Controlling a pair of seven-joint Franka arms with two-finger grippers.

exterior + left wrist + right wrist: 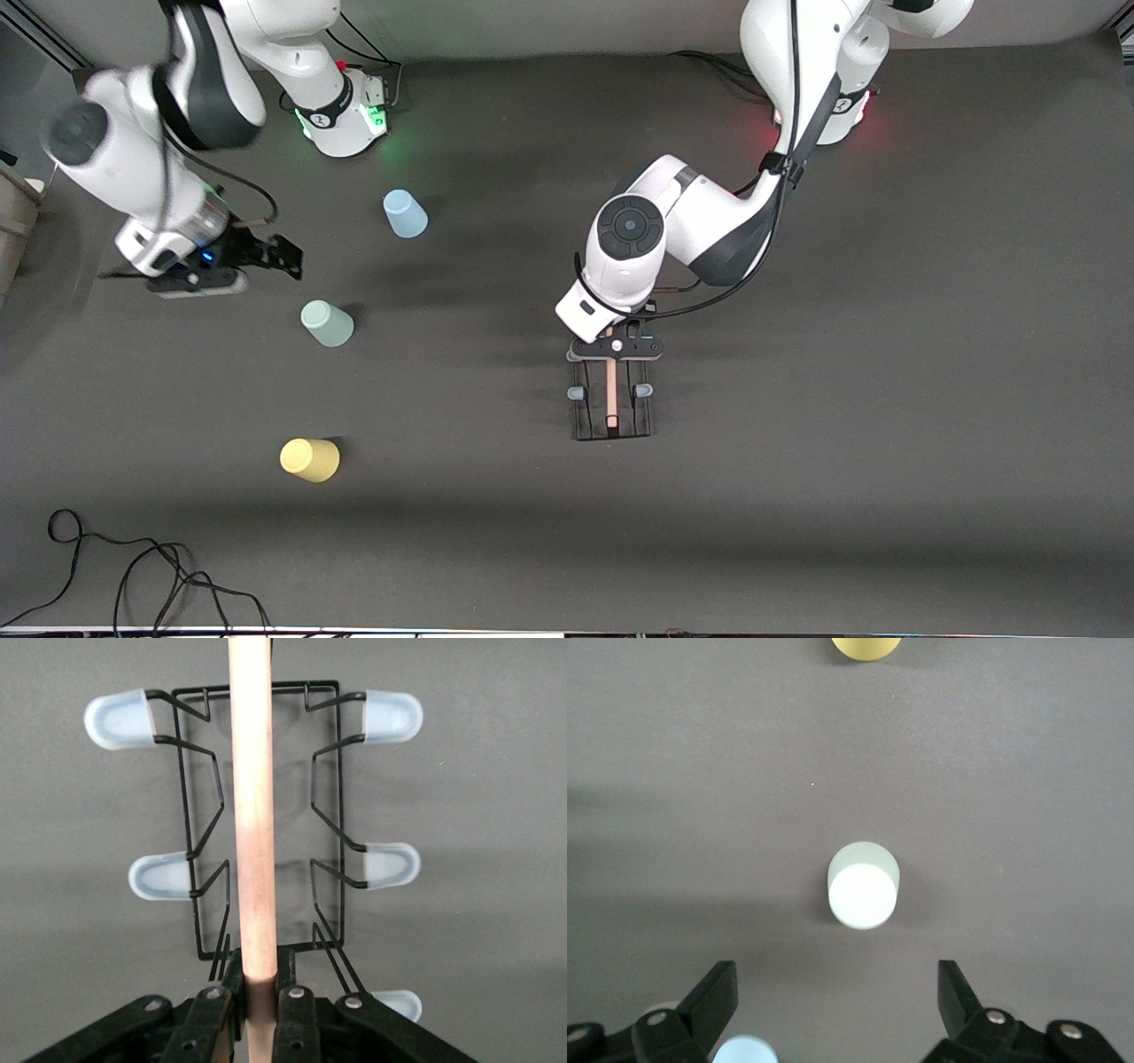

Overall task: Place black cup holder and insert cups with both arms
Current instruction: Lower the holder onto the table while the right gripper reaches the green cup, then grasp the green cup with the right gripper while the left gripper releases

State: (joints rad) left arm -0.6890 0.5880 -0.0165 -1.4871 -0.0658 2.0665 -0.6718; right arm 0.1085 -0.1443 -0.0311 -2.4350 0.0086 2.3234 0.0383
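We are clamping the left gripper (257,1005) on the black wire cup holder's wooden rod (252,815); an off-centre grip is risking tilt. The right gripper (837,1001) is hovering, jaws apart, near the pale green plastic cup (862,886).

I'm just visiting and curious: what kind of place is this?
Probably a robotics lab test bench: two white arms fixed to a dark grey table, plain plastic cups and a black cup holder set out for practice, loose cables at the edge.

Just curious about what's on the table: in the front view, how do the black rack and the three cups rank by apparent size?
1. black cup holder, clearly largest.
2. yellow cup, pale green cup and light blue cup: they look alike, so no ranking.
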